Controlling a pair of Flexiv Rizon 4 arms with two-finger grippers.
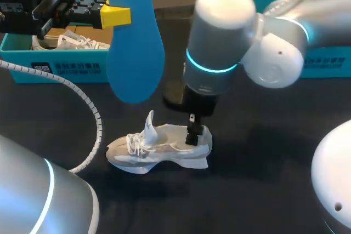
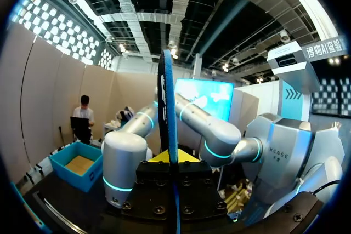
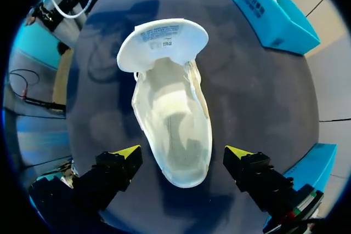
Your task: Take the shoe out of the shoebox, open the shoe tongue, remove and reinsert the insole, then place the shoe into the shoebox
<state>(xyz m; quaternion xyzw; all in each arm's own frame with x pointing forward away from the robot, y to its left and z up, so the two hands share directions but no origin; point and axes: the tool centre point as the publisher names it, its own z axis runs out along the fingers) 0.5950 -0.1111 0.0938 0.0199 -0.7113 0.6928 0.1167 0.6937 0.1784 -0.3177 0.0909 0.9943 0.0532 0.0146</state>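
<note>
Head view, left side first. My left gripper (image 1: 122,16) is raised at the table's 10 o'clock. Its fingers are clamped on the blue insole (image 1: 134,42), which hangs upright with its long end down. In the left wrist view the insole is edge-on, pinched between the fingers, with a yellow fingertip (image 2: 184,157) on each side of it.

The shoebox (image 1: 55,64) is also at 10 o'clock, below that gripper. It is open, with a second shoe (image 1: 74,41) lying inside. A spiral-wrapped cable (image 1: 88,102) curves over the table (image 1: 263,190) around 8 o'clock.

The shoe (image 1: 159,149) stands on its sole near the table's centre, a bit toward 6 o'clock. Its toe points to 9 o'clock and its heel to 3. The tongue (image 1: 149,124) is pulled up and open. The insole hangs at the shoe's 11 o'clock, apart from it.

My right gripper (image 1: 193,134) is down at the heel end of the shoe. In the right wrist view its fingers are spread apart, with one yellow tip on each side of the heel. There is a gap on both sides and neither tip touches. The shoe's opening lies between and just ahead of the fingers, with the tongue flared at the far end.

A second blue box (image 1: 323,64) sits at 2 o'clock, behind my right arm.
</note>
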